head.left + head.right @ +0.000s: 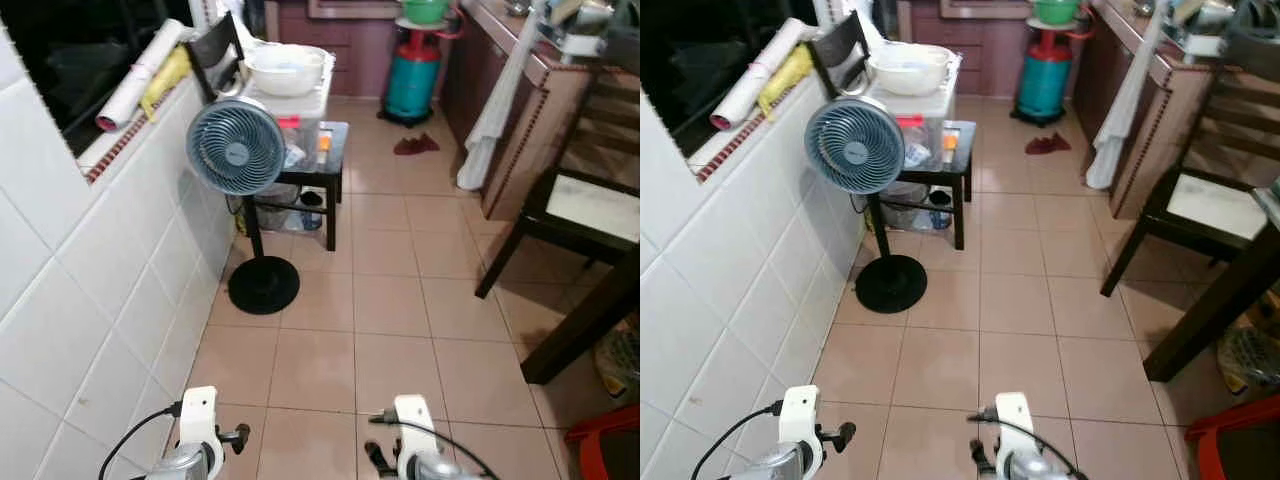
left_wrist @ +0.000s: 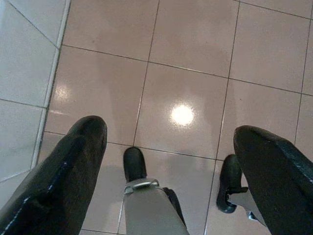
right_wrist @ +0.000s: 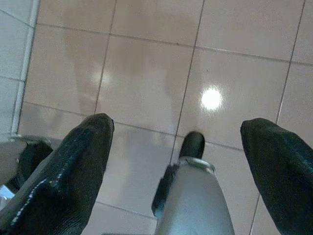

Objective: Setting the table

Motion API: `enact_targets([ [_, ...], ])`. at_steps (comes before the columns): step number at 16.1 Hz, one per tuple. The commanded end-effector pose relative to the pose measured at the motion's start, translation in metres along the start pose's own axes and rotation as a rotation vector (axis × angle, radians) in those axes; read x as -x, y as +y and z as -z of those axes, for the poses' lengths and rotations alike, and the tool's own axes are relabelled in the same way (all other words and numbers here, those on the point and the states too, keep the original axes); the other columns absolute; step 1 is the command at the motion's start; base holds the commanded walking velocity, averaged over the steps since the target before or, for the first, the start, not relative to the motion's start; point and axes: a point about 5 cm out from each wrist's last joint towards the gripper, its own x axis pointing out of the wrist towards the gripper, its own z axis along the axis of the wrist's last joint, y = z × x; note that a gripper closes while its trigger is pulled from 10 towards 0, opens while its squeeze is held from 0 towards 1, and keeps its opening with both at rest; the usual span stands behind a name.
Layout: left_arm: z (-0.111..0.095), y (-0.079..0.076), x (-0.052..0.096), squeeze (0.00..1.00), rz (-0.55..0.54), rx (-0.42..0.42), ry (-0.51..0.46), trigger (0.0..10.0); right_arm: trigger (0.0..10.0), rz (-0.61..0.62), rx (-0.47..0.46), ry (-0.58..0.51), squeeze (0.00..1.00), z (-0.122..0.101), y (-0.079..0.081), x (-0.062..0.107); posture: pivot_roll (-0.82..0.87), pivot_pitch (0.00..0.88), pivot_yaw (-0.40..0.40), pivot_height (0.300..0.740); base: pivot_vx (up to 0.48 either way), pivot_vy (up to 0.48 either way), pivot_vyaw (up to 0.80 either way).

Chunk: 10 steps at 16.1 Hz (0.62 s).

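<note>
Both grippers idle low, pointing at the floor tiles (image 1: 390, 300): left gripper (image 2: 171, 161) fingers spread wide, empty; right gripper (image 3: 176, 166) same, nothing held. Likely task item is the white bowl (image 1: 286, 68), upper centre of frame, on a white box atop the black chair (image 1: 335, 150) behind the fan (image 1: 236, 146). Looks rigid, light, probably smooth and slippery; best pinched at the rim.
</note>
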Motion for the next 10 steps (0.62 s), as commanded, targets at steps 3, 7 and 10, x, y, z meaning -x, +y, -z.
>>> enact_targets([
  [3,0.002,0.005,0.001,0.00,-0.001,-0.010,0.009,10.0,10.0,0.029,0.025,-0.042,0.00,-0.011,-0.008,0.000,-0.13,0.000,0.019,0.740,0.000,0.000,0.00],
  [7,-0.022,0.010,0.002,0.00,0.047,-0.100,-0.109,10.0,10.0,0.038,-0.024,-0.263,0.00,-0.058,-0.015,0.004,-0.15,0.000,0.037,0.740,0.000,0.000,0.00],
  [10,-0.055,0.013,0.006,0.00,0.098,-0.128,-0.288,10.0,10.0,-0.109,-0.061,-0.424,0.00,-0.088,-0.011,0.010,-0.16,0.001,0.039,0.740,0.000,0.000,0.00],
])
